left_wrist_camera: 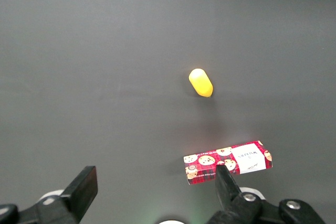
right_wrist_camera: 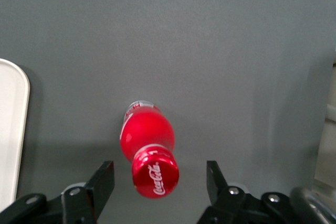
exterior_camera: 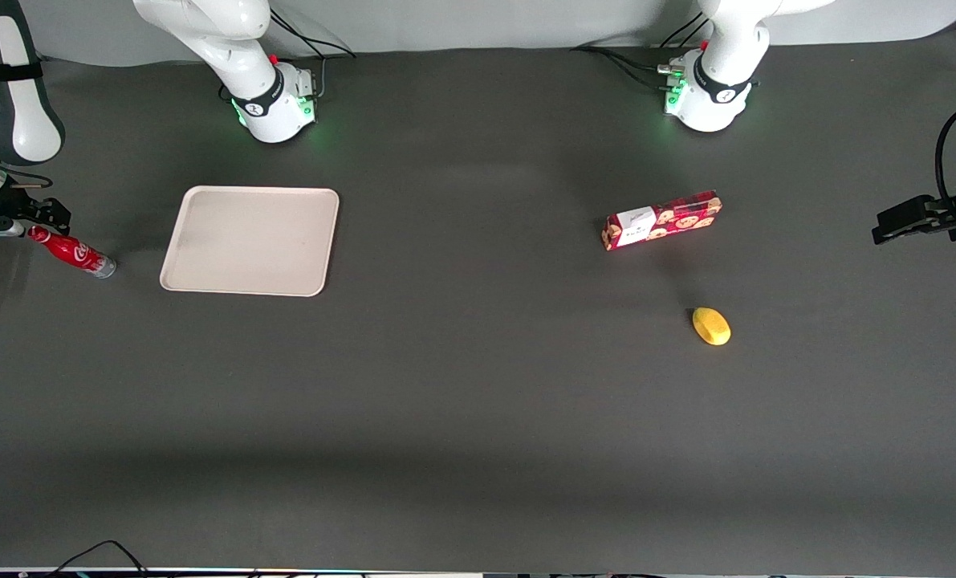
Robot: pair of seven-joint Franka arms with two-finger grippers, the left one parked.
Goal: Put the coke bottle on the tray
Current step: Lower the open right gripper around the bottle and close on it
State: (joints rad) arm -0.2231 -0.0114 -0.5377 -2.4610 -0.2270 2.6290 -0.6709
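The coke bottle [exterior_camera: 72, 251], slim and red with a white script logo, a red cap and a silvery base, stands on the dark mat at the working arm's end of the table, beside the tray. The tray [exterior_camera: 250, 241] is large, flat, beige and empty. My right gripper [exterior_camera: 34, 218] hovers above the bottle's cap. In the right wrist view the gripper [right_wrist_camera: 160, 174] is open, its black fingers [right_wrist_camera: 104, 178] standing on either side of the bottle's cap [right_wrist_camera: 155, 176] with gaps, not touching it. The tray's rim [right_wrist_camera: 10, 129] shows at the edge of that view.
A red cookie box [exterior_camera: 661, 220] lies toward the parked arm's end of the table, with a yellow lemon-like object [exterior_camera: 711, 326] nearer the front camera. Both also show in the left wrist view: the box [left_wrist_camera: 227, 162] and the yellow object [left_wrist_camera: 200, 83].
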